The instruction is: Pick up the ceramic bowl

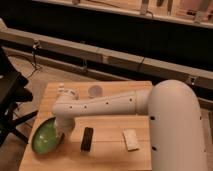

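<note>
Arm (175, 125) housing, white and bulky, fills the near right of my view. From there a slimmer white link dotted with small dark holes reaches left across the wooden bench (110, 156). At the left end the wrist bends down toward the front-left corner of the bench.

That is where I see the ceramic bowl (45, 139), wide and shallow, glossy green inside with a darker rim. It sits tipped, its inside facing up and toward the left, close to the bench's left edge. I cannot tell whether any of it hangs past that edge.

The claw (59, 131) is down at the bowl's right rim, touching or nearly touching it, and the wrist covers most of it. I cannot tell whether the claw is closed on nothing or pinching the rim.

Just right of the bowl lies a small black block (87, 138), oblong, with its long side running front to back. Farther right, well apart from it, lies a pale rectangular piece (131, 140), flat on the wood.

Behind the arm, toward the far edge of the bench, stands a small pale cup (94, 91), well apart from the bowl.

Beyond the bench, a black frame (11, 97) stands on the floor at far left, and a long grey ledge (125, 61) with cables runs across in front of a dark wall.
</note>
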### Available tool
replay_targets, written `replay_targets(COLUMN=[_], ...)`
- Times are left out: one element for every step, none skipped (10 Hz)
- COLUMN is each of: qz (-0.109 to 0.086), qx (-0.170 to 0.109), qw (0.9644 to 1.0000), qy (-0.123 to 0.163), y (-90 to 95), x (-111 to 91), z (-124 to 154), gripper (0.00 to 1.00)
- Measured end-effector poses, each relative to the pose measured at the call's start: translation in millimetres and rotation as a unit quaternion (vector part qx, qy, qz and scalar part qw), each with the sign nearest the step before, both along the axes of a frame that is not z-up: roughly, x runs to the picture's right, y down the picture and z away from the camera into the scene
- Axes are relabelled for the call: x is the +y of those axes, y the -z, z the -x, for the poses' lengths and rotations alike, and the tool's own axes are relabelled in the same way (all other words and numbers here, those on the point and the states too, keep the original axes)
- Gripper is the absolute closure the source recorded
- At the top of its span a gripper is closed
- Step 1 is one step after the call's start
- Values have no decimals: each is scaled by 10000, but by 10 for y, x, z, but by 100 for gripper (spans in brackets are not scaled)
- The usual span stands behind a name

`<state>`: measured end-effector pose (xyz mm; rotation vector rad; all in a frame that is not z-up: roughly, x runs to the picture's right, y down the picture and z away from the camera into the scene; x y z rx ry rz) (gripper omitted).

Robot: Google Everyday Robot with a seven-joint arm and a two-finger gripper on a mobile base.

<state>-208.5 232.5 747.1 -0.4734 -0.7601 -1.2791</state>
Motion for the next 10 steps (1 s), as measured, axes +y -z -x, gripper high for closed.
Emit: replay_targets(qz=[-12, -26, -25, -32, -44, -68, -80, -89, -92, -94], qx=[16, 8, 6, 10, 22, 33, 43, 40, 48, 46], qw=[10000, 10000, 10000, 10000, 10000, 10000, 10000, 9999, 9999, 9999], qy=[19, 6, -5, -14, -12, -18, -14, -23, -21, -14], y=[15, 0, -15, -13, 9, 56, 74, 91, 84, 91], x=[-34, -66, -83, -123, -166, -241, -278, -312, -320, -332], z=[-22, -41, -61, -88, -115, -145, -169, -180, -192, -192], gripper=[89, 89, 89, 89, 89, 89, 89, 89, 89, 89])
